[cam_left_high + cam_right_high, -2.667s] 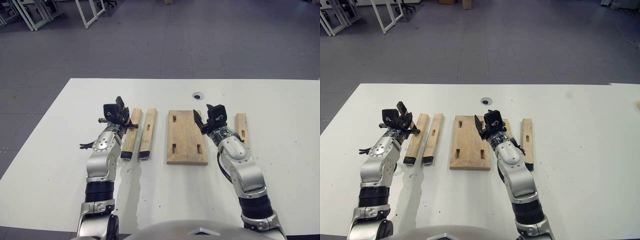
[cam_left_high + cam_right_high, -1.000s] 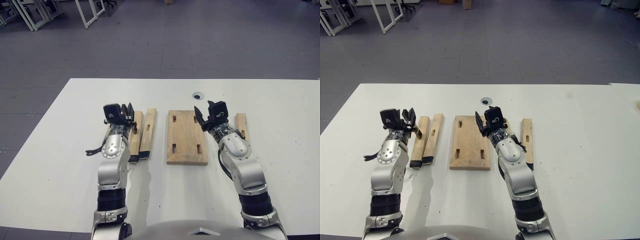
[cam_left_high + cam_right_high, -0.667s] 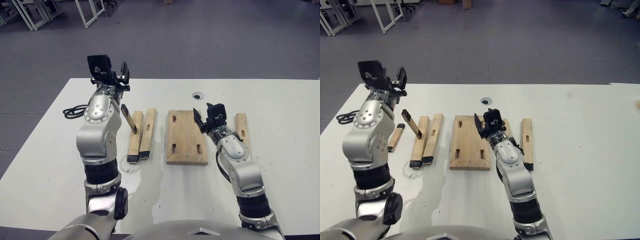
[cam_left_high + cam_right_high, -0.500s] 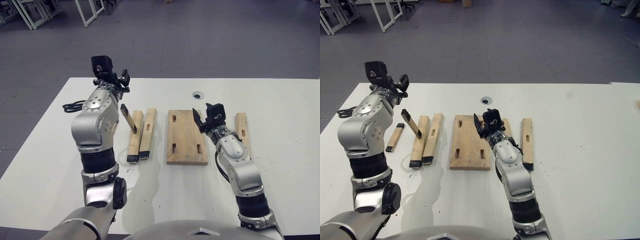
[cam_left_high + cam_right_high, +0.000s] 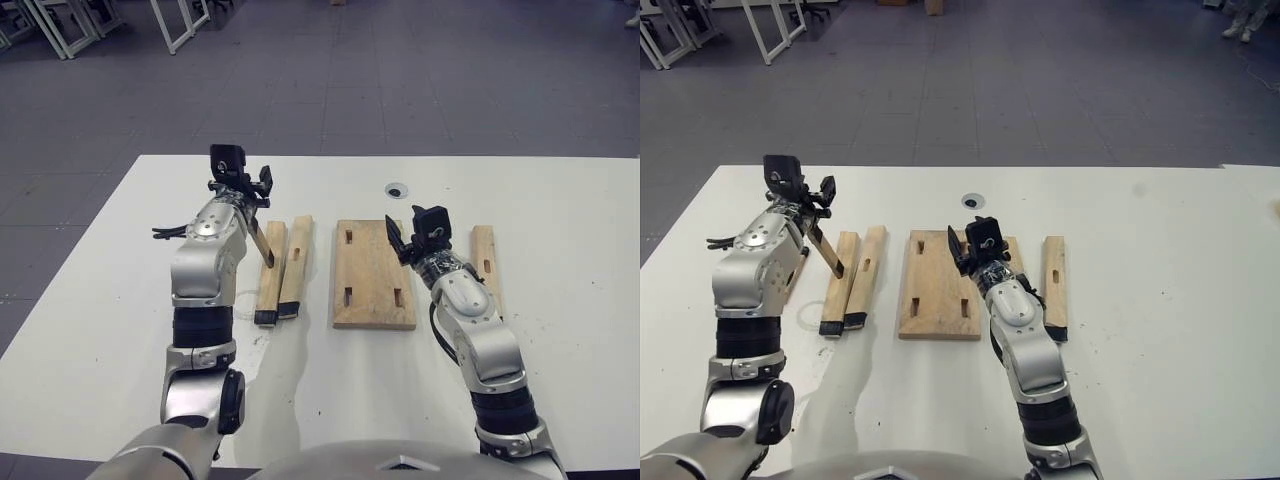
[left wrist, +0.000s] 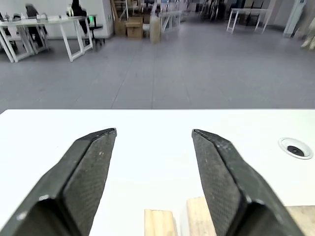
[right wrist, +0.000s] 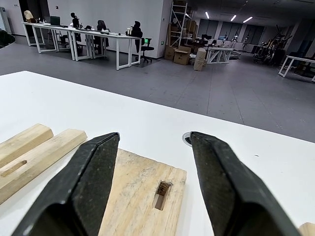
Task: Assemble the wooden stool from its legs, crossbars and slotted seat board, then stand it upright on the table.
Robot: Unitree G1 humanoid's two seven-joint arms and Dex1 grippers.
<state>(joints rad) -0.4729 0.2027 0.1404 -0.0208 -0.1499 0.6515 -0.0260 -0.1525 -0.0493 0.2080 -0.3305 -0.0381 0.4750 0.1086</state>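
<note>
Black padded left gripper (image 6: 153, 132) is spread and empty, still high by the two pale wooden legs (image 5: 294, 262) after swinging up. Short dark-tipped wooden crossbar (image 5: 826, 252) now stands in the left leg's slot, guess it needs regrabbing. Right gripper (image 7: 153, 135) spread above the flat slotted wooden seat board (image 5: 373, 275)

The table (image 5: 560, 200) is plain white, and the seat board (image 5: 374, 275) is pale straw-coloured wood with faint grain and four dark slots. The paired legs (image 5: 283, 270) are the same light wood, each capped black at the near end, and so is the single leg (image 5: 1053, 265). The crossbar (image 5: 825, 250) is a browner tan with a dark tip. The left gripper (image 6: 154, 131) and right gripper (image 7: 155, 133) are black, their pads (image 6: 88, 172) finely cross-hatched. The floor (image 5: 400, 80) is grey.
</note>
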